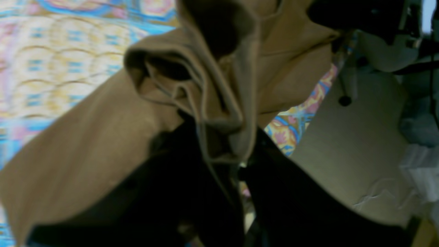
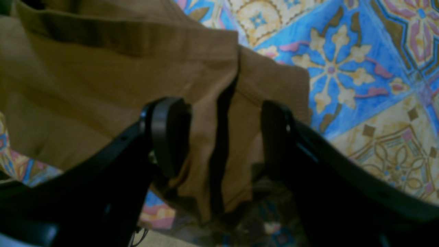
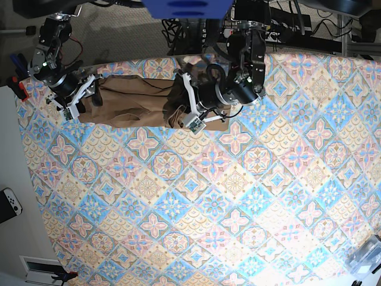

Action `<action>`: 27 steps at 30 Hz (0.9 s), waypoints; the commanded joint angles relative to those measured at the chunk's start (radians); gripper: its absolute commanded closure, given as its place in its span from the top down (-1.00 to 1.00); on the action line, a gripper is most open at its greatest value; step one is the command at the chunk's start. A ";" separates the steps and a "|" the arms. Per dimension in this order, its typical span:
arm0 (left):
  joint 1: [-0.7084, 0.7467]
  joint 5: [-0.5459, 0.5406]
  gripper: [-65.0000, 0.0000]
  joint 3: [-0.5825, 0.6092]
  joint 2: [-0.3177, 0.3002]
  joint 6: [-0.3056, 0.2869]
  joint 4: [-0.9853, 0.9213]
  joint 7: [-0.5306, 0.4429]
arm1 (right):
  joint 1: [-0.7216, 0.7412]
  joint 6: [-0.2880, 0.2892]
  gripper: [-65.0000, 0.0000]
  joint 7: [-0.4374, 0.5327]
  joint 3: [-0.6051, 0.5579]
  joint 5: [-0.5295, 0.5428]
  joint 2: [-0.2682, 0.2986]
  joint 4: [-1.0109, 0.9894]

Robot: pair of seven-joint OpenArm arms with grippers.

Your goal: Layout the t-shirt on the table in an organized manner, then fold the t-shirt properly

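Observation:
The brown t-shirt (image 3: 134, 104) lies bunched in a long band near the far left of the patterned table (image 3: 208, 196). My left gripper (image 3: 189, 116) is near the band's middle. In the left wrist view it (image 1: 241, 164) is shut on a gathered fold of the t-shirt (image 1: 85, 144), which rises in front of the camera. My right gripper (image 3: 80, 101) is at the band's left end. In the right wrist view it (image 2: 223, 137) stands open, with the edge of the t-shirt (image 2: 103, 75) lying between its wide-set fingers over the table (image 2: 360, 68).
The table's far and left edges run close to both grippers, with bare floor (image 1: 360, 144) beyond. Cables and equipment (image 3: 268, 18) crowd the space behind the far edge. A white controller (image 3: 9, 202) lies on the floor at left. A clear plastic item (image 3: 366, 256) sits at the near right corner.

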 commanded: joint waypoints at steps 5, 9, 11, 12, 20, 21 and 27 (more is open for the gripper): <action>-0.003 -0.032 -0.88 0.000 0.006 -0.003 -0.003 -0.021 | 0.005 0.004 0.03 0.018 0.005 0.016 0.017 0.012; -0.009 -0.082 -0.23 0.003 -0.002 -0.003 0.000 -0.021 | 0.005 0.004 0.03 0.018 0.005 0.016 0.017 0.010; -0.009 -0.142 -0.06 0.003 0.003 -0.003 0.027 -0.021 | 0.005 0.004 0.03 0.018 0.005 0.016 0.017 0.010; -0.009 -0.180 -0.03 0.003 0.004 -0.003 0.044 -0.021 | 0.005 0.004 0.03 0.018 0.005 0.016 0.017 0.010; -0.032 -0.484 -0.07 -0.011 -0.046 -0.003 0.087 -0.023 | 0.005 0.004 0.03 0.017 0.005 0.016 0.017 0.010; -0.032 -0.501 -0.13 -0.035 -0.069 -0.003 0.087 -0.023 | 0.005 0.004 0.03 0.017 0.005 0.016 0.017 0.010; -0.020 -0.510 -0.70 -0.242 -0.135 -0.003 0.060 -0.017 | 0.005 0.004 0.03 0.020 0.005 0.016 0.017 0.010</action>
